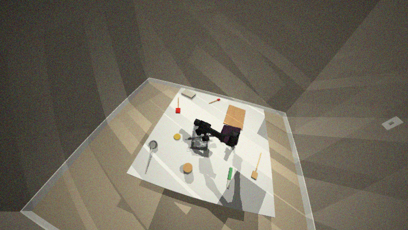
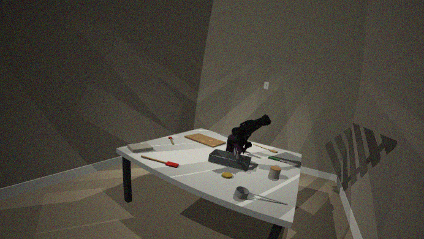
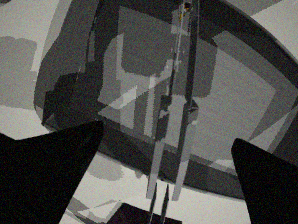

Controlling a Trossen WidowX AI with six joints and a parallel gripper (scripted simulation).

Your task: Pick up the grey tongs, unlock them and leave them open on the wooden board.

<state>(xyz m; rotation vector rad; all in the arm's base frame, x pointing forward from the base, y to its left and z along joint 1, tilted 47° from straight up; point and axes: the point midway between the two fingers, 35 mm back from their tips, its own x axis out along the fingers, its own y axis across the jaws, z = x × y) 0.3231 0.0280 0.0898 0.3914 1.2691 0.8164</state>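
From the top view, the black arm point(image 1: 219, 134) reaches out from its dark base point(image 1: 231, 134) and bends over the roasting tin point(image 1: 198, 144) in the middle of the white bench point(image 1: 253, 194). The arm hides most of the tin, so I cannot see the tongs here. The wooden board point(image 1: 234, 117) lies just behind the base, close enough for the arm to reach. Other things lie well apart from the tin: a yellow disc point(image 1: 177, 136), a red spatula point(image 1: 177, 107) and a green-handled tool point(image 1: 229, 176).

From the exterior view, the tool point(image 2: 237, 152) points down at the near end of the dark tin point(image 2: 228, 159). It hangs low over the tin, I think so it can grab the tongs from above. The board point(image 2: 205, 140) waits flat on the far side of the bench point(image 2: 196, 181).

From the wrist view, the grey tongs point(image 3: 174, 106) lie across the tin point(image 3: 240, 36), resting on its rims, so there is room under them for fingers. Their two thin arms sit close together, so they look locked shut. The two dark fingers stand wide apart, one on each side of the tongs, and hold nothing. The tongs run right down the middle of the gap, which looks like a good line-up for a grab
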